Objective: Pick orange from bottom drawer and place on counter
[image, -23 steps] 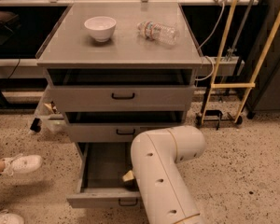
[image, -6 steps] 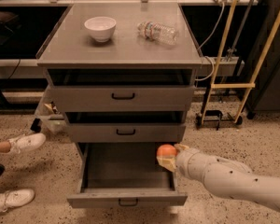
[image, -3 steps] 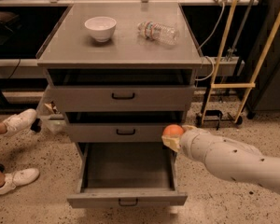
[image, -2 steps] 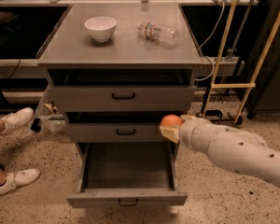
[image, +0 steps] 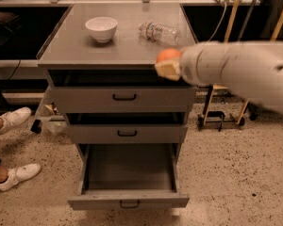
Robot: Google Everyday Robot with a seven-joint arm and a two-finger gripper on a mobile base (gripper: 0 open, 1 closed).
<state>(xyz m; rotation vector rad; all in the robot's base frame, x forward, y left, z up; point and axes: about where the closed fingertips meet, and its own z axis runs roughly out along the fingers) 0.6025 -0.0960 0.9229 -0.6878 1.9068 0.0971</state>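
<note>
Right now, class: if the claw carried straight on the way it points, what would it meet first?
The claw, gripping the orange, points left along the front of the counter. The way looks free, though it may graze that edge; depth is unclear.

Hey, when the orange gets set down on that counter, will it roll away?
Likely apt to roll: the orange is round and the counter looks flat and smooth. Probably firm, not fragile: the gripper, at the counter's front right edge, holds it without visible squashing.
</note>
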